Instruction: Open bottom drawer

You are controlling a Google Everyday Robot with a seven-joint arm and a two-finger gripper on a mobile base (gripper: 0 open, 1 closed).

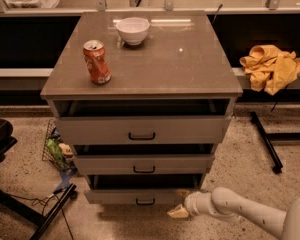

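The bottom drawer [140,196] is the lowest and narrowest of the cabinet's three grey-beige drawer fronts, with a small black bar handle [145,201]. A dark gap shows above its front. My gripper [180,207] is at the end of the white arm coming in from the lower right. It sits low near the floor, just below and in front of the bottom drawer's right part and close to its front corner. The handle is to the gripper's left, apart from it.
The middle drawer [143,164] and top drawer [142,129] stand above. On the cabinet top [190,69] are a red soda can [96,62] and a white bowl [133,30]. A yellow cloth [271,67] lies on the right ledge. A wire basket [56,150] and black stand legs [266,141] are on the floor.
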